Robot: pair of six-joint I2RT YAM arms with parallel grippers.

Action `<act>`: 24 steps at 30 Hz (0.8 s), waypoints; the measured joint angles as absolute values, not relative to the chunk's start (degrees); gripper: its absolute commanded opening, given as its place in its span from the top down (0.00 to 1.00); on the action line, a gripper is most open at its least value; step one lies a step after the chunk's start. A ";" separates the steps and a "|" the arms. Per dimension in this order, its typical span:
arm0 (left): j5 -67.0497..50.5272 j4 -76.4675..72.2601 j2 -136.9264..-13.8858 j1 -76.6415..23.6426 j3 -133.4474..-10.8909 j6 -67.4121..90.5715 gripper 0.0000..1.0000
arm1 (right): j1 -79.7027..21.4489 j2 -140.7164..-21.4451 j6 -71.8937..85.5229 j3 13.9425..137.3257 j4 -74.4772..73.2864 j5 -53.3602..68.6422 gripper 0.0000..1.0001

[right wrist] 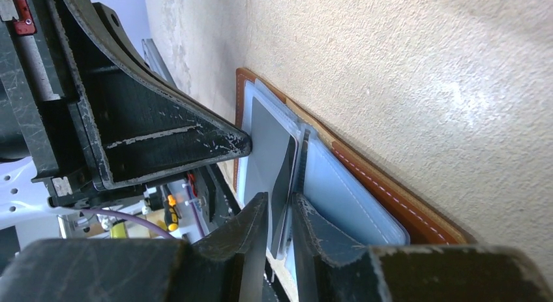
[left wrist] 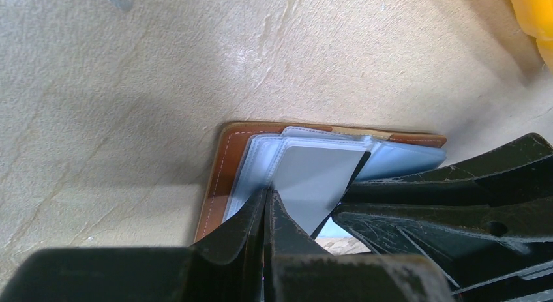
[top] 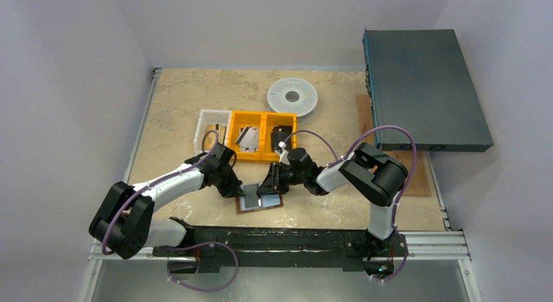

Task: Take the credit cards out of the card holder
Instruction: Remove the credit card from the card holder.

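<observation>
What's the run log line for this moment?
left end effector shut, touching card holder | right end effector closing on credit card | card not yet out

card holder (top: 259, 202): brown, open, flat | credit card (left wrist: 316, 181): grey, partly out

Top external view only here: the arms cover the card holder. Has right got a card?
Observer: In the right wrist view, the right gripper has a finger on either side of a grey credit card and appears to be closing on its edge.
Operator: Card out of its sleeve?
Observer: Partly. The left wrist view shows it tilted, and its far end looks tucked inside the card holder.
Operator: Left?
Observer: The left gripper is shut, tips down on the card holder beside that card.
</observation>
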State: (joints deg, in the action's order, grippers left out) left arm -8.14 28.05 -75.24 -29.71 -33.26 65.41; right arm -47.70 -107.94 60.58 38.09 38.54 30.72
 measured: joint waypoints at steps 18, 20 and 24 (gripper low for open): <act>-7.97 28.10 -75.09 -29.71 -33.17 65.41 1.00 | -47.55 -107.70 59.40 38.02 37.60 30.44 0.97; -7.92 28.16 -75.02 -29.71 -33.17 65.43 1.00 | -47.57 -107.13 58.85 38.41 35.40 29.50 0.99; -7.92 28.34 -75.02 -29.71 -33.17 65.43 1.00 | -47.57 -105.38 57.93 39.29 29.95 28.34 1.00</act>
State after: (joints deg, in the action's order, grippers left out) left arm -7.92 28.34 -75.02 -29.71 -33.17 65.43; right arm -47.57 -105.38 57.93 39.29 29.95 28.34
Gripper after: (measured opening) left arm 0.005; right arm 0.007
